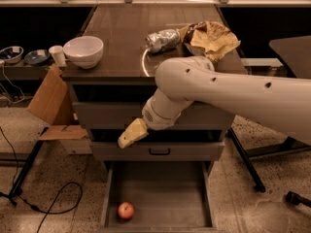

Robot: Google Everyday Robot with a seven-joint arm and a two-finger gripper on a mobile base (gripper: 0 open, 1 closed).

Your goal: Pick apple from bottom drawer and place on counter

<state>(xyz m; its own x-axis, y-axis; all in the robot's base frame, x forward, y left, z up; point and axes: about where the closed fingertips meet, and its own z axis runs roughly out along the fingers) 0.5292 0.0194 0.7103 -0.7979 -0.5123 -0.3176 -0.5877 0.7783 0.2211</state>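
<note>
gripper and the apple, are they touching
Apart. The camera view shows the gripper up by the closed drawer fronts, a clear gap above the apple in the bottom drawer.

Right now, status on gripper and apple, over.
Gripper above the open bottom drawer, in front of the drawer fronts. Apple on drawer floor, near-left corner. Nothing between them.

Speckled terrazzo floor was seen throughout — a cardboard box at nine o'clock, a black cable at seven.
</note>
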